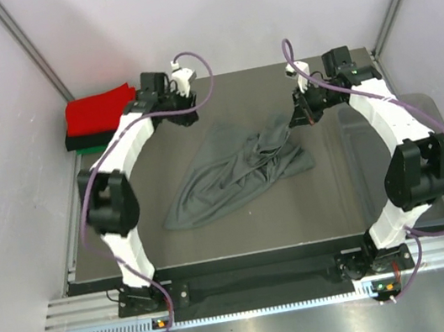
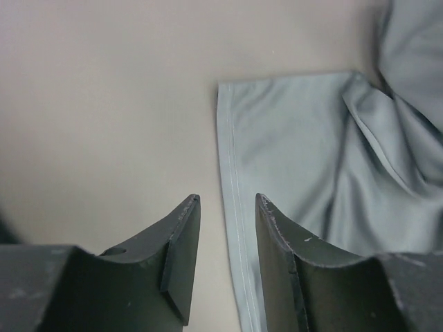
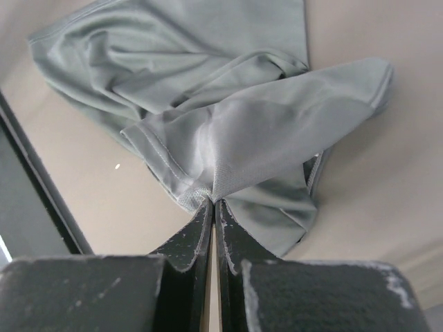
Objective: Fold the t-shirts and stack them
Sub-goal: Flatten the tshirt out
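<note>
nearest the camera, both arm bases are being carried by an aluminium rail along the front edge of the table. beyond it, around the middle of the dark table top, the dark grey t-shirt is being shown crumpled. it is spread flatter toward the near left and bunched into folds toward the far right. a clear plastic bin is being seen just beside the table's right side, partly behind the right arm.

the far right part of the shirt is being gripped by the right gripper. in the right wrist view its two fingers are being pressed together on a fold of hemmed cloth, with no gap showing between them, and the cloth is draping away from the tips toward the table.

the left gripper is being held above the table at the shirt's far left edge. its fingers are being held apart with nothing between them. a stitched hem, lying flat on the table, is being framed in the gap below.

farthest away, at the table's far left corner, folded shirts are being shown stacked. the red t-shirt is lying on top, and an edge of the green t-shirt is showing underneath.
</note>
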You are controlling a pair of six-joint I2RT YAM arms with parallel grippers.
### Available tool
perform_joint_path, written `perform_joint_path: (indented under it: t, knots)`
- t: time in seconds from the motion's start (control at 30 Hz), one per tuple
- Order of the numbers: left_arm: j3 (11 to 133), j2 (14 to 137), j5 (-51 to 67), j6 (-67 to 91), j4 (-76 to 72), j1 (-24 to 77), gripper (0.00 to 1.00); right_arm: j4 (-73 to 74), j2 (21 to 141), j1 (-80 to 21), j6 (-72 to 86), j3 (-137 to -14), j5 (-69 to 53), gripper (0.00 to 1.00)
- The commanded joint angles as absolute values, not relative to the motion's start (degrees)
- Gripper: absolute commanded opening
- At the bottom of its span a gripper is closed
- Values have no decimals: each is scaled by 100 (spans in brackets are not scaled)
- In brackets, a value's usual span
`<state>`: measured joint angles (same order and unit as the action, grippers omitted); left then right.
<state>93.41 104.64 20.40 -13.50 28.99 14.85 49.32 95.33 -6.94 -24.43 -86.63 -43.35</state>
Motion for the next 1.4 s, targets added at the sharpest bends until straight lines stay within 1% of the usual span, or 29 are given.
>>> perform_joint_path:
  t: [0.0, 0.03, 0.13, 0.23, 0.4, 0.47, 0.8, 1.03, 1.07, 1.13, 1.17, 1.2, 1.33, 1.37]
  knots:
    - [10263, 11614, 2443, -1108, 2830, 1512, 42, 4738, 9308, -563, -2479, -8552, -4157, 0]
    - [10727, 11854, 2417, -1142, 2908, 1529, 43, 4711, 9273, -536, -2444, -8552, -4201, 0]
    - [11519, 12663, 2417, -1204, 3111, 1556, 43, 4755, 9237, -440, -2417, -8543, -4280, 0]
    - [11986, 13200, 2443, -1169, 3173, 1556, 44, 4816, 9220, -334, -2426, -8508, -4473, 0]
    - [12225, 13692, 2557, -1037, 2778, 1564, 46, 5001, 9343, -272, -2558, -8534, -4868, 0]
    - [12532, 13868, 2619, -897, 2812, 1582, 46, 5010, 9334, -272, -2593, -8508, -4904, 0]
    - [12919, 14563, 2707, -818, 2900, 1749, 45, 5019, 9325, -272, -2663, -8385, -4904, 0]
    - [13008, 14757, 2768, -826, 2918, 1802, 43, 5001, 9395, -272, -2663, -8376, -4887, 0]
    - [13034, 14809, 2777, -826, 2944, 1828, 41, 5001, 9422, -272, -2672, -8376, -4887, 0]
    - [13087, 14862, 2865, -844, 2962, 1846, 26, 4984, 9448, -264, -2681, -8376, -4887, 0]
    - [13104, 14880, 2909, -861, 2997, 1854, 16, 4992, 9474, -255, -2681, -8376, -4878, 0]
    - [13104, 14871, 2944, -853, 3014, 1854, 0, 4992, 9483, -255, -2681, -8385, -4878, 0]
    - [12956, 14521, 2866, -1010, 3138, 1854, 0, 4957, 9510, -124, -2515, -8551, -4843, 0]
    - [12807, 14111, 2717, -1054, 3112, 1854, 0, 4957, 9545, -97, -2453, -8621, -4704, 0]
